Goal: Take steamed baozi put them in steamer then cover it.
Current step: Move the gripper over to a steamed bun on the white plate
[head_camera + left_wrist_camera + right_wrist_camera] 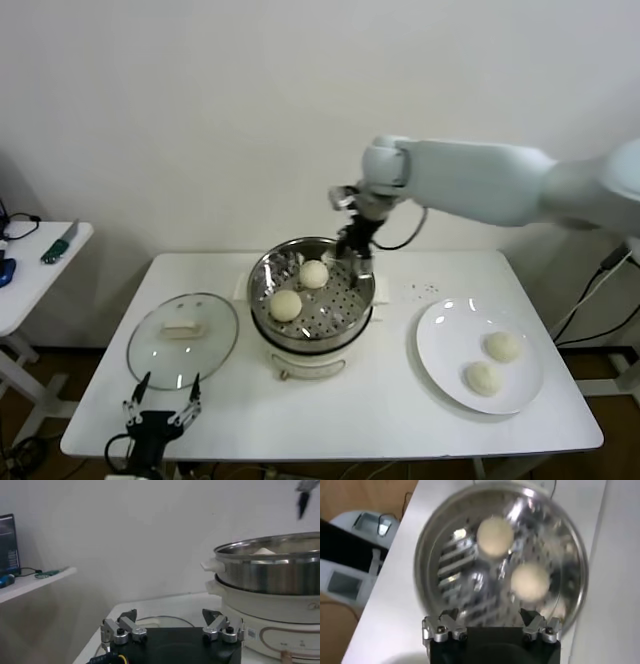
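Note:
The steel steamer (335, 308) stands mid-table on its white pot base. Two steamed baozi (314, 274) (286, 305) lie inside it; from above they show as baozi (495, 536) and baozi (530, 581). Two more baozi (503, 346) (484, 377) rest on the white plate (445, 335) at the right. My right gripper (357, 245) hangs open and empty over the steamer's far right rim, its jaws (490, 617) apart above the perforated bottom. The glass cover (183, 340) lies flat to the left of the steamer. My left gripper (165, 395) waits open at the table's front-left edge, just short of the cover.
A small white side table (40, 265) with a few tools stands at the far left. The pot base (270, 607) rises close beside my left gripper (170, 616). A wall runs behind the table.

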`<state>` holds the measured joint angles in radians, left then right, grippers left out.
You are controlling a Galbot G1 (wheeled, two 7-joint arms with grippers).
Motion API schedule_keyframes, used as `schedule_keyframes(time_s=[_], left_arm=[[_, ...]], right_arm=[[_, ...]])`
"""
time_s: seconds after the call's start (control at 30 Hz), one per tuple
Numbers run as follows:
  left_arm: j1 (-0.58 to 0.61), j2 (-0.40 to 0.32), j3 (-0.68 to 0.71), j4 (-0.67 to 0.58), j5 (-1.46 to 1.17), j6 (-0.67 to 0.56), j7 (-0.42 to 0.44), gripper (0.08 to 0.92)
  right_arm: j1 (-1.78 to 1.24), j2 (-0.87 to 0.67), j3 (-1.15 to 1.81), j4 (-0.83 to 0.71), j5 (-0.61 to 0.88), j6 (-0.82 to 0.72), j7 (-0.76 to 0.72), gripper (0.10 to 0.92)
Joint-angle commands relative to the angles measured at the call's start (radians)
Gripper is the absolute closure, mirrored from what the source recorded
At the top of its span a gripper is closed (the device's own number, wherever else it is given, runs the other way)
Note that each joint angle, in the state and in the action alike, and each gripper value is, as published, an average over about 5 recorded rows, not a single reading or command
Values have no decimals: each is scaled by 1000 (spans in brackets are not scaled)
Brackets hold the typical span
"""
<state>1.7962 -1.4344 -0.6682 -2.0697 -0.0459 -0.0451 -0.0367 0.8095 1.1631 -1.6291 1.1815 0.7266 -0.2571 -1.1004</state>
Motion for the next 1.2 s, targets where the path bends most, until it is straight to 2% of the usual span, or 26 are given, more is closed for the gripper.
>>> schedule_keyframes(time_s=[0.03,0.27,0.57,0.87,1.2], left_arm=[[-1,-3,0,-2,10,3,0,177],[11,-11,-1,-18,36,6,13,177],[16,-26,-16,-22,41,11,11,177],[13,-36,-16,-4,46,14,11,177],[11,-41,-21,8,46,18,13,177]], right_arm=[[74,-367,-44,229,-189,30,-49,203],[-71,-567,-8,263,-414,58,-63,203],[-387,-687,180,202,-572,85,-62,203],[-587,-659,347,133,-631,98,-62,203],[-649,-563,400,76,-632,94,-28,203]])
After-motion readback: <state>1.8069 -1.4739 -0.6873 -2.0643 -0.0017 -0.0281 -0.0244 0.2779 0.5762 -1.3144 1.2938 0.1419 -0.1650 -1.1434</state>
